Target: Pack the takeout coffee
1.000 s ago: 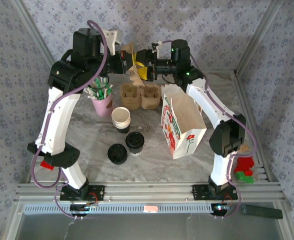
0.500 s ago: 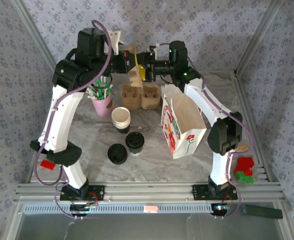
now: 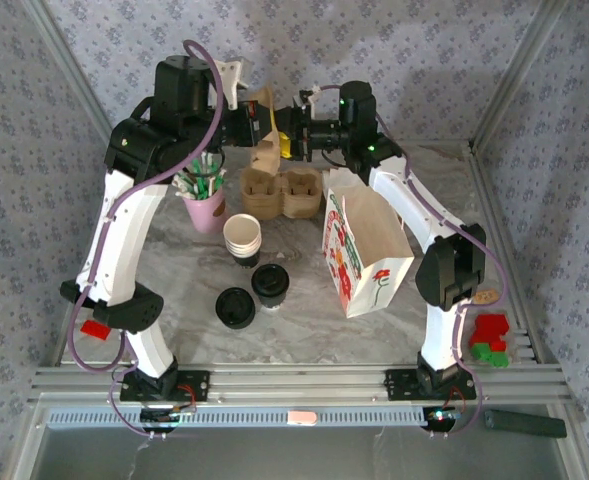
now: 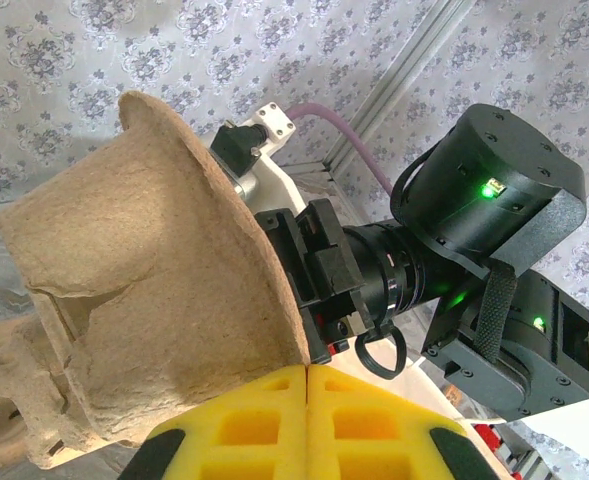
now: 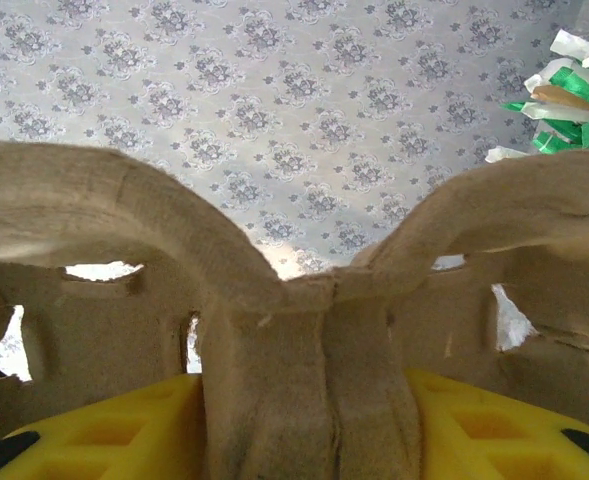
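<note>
Left gripper (image 4: 306, 405) and right gripper (image 5: 304, 410) both pinch the pulp cup carrier (image 4: 154, 300) aloft; takeout coffee (image 3: 271, 282) stands on the marble table (image 3: 174, 270).

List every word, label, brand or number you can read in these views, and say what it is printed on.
No text can be read in these views.
paper bag: red and green flower print; any wording is too small to read.
straw wrappers: green and white marks, too small to read.
pulp cup carrier: plain, no print.
</note>
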You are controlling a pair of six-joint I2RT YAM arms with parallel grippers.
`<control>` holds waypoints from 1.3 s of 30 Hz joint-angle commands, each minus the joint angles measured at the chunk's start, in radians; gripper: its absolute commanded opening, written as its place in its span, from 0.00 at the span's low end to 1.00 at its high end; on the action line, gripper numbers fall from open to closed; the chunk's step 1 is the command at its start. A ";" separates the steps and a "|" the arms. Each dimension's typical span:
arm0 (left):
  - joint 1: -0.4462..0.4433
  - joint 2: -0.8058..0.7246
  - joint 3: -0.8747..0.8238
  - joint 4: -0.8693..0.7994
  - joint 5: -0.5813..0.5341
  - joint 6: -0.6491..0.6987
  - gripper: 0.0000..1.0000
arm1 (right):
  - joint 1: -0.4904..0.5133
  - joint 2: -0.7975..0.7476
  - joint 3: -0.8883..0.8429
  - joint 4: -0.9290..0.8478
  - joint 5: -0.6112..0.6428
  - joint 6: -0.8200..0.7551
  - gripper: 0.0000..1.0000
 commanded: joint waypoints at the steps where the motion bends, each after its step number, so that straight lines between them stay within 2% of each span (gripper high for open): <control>1: -0.006 -0.002 0.015 0.013 0.013 0.001 0.00 | -0.005 -0.010 -0.005 0.037 -0.020 0.011 0.48; 7: -0.007 -0.029 -0.027 0.028 0.003 0.003 0.00 | -0.011 -0.015 -0.012 0.043 -0.014 0.020 0.43; 23: -0.006 -0.078 -0.095 0.045 -0.020 0.012 0.19 | -0.018 -0.021 -0.019 0.055 0.019 0.050 0.39; 28: -0.007 -0.093 -0.104 0.047 -0.027 0.016 0.28 | -0.021 -0.023 -0.015 0.057 0.032 0.060 0.39; 36: -0.007 -0.144 -0.110 0.045 -0.086 0.044 0.49 | -0.027 -0.035 0.007 0.017 0.054 0.051 0.38; 39: -0.006 -0.180 -0.110 0.052 -0.123 0.065 0.51 | -0.029 -0.045 0.043 -0.050 0.073 0.007 0.39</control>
